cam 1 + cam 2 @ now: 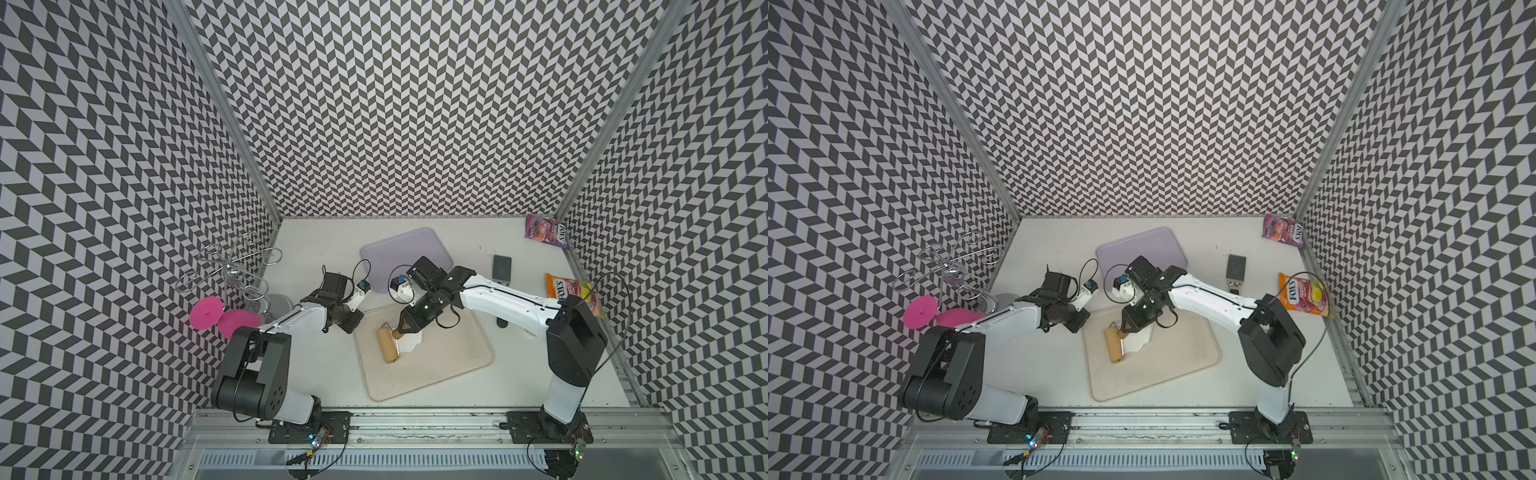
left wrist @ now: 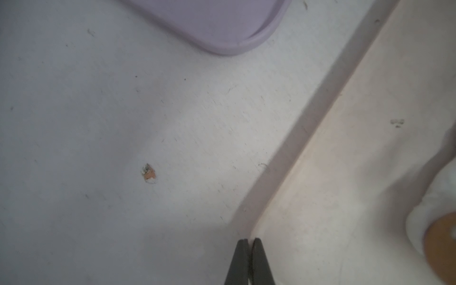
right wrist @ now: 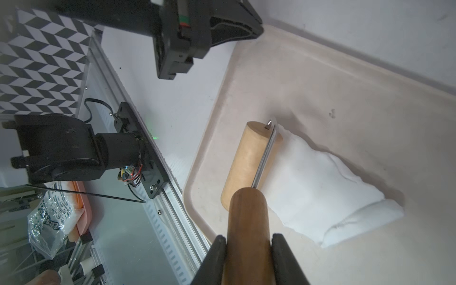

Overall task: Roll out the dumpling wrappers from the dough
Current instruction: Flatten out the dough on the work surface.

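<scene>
Now: right pincer (image 3: 248,237) clamped on the brown handle (image 3: 246,212) of the wooden roller (image 3: 249,160). We note the dough (image 3: 320,187), a ragged white sheet, flat on the beige tray (image 3: 333,74). It lies on the pincer's side of the drum, its edge meeting the drum under the wire frame. The drum's long axis runs across the handle line, so we judge a pull toward the right arm would carry it over the sheet. Left pincer (image 2: 249,244) shut, empty, at the tray's rim, farther from the dough.
</scene>
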`<act>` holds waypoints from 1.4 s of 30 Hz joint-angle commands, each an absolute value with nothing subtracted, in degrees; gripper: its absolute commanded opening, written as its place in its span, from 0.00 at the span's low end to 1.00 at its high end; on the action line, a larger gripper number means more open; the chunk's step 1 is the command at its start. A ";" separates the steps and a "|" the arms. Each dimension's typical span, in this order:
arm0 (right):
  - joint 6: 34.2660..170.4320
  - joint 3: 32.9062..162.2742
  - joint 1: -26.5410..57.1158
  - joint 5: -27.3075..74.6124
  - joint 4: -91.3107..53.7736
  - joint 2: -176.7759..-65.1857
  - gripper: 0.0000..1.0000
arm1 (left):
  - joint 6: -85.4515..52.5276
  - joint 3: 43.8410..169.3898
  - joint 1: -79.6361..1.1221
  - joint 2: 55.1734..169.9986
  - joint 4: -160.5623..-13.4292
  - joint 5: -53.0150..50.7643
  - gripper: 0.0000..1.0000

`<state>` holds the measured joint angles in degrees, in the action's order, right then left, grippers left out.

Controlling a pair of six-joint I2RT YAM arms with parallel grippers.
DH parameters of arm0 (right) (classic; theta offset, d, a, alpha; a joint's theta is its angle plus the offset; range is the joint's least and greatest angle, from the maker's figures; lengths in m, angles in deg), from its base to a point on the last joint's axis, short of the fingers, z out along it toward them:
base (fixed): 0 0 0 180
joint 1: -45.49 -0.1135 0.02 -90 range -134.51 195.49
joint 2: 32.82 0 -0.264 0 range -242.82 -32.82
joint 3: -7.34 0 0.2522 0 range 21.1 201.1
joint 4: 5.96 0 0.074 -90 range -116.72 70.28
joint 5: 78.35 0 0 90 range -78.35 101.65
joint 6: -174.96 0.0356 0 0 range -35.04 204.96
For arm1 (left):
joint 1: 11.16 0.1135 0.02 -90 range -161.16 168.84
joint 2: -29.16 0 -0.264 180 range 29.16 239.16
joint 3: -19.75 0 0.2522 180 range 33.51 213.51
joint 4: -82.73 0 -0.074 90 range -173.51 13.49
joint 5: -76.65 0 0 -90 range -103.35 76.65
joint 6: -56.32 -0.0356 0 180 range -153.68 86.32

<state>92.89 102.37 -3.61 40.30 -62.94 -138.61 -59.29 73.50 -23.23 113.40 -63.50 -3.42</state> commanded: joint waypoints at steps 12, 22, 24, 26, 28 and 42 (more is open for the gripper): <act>91.34 100.13 -3.85 48.88 -61.84 -134.11 0.00 | -59.26 73.18 -23.46 113.78 -62.60 -3.24 0.00; 95.45 94.49 5.24 40.70 -62.49 -123.62 0.00 | -59.27 73.06 -23.50 113.66 -62.77 -3.23 0.00; 96.21 91.67 7.32 40.09 -61.52 -122.59 0.00 | -59.27 73.04 -23.46 113.65 -62.86 -3.25 0.00; 96.89 90.15 8.10 38.07 -61.17 -122.12 0.00 | -59.26 72.99 -23.46 113.80 -62.82 -3.24 0.00; 97.55 89.11 8.52 36.13 -60.82 -121.96 0.00 | -59.26 72.98 -23.46 113.72 -62.86 -3.21 0.00; 99.74 87.06 9.95 23.52 -62.37 -127.12 0.00 | -59.26 72.93 -23.46 113.67 -62.88 -3.39 0.00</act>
<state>99.47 88.65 8.91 35.88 -61.08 -125.00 -59.29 73.50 -23.23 113.40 -63.53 -3.42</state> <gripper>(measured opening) 0.307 0.061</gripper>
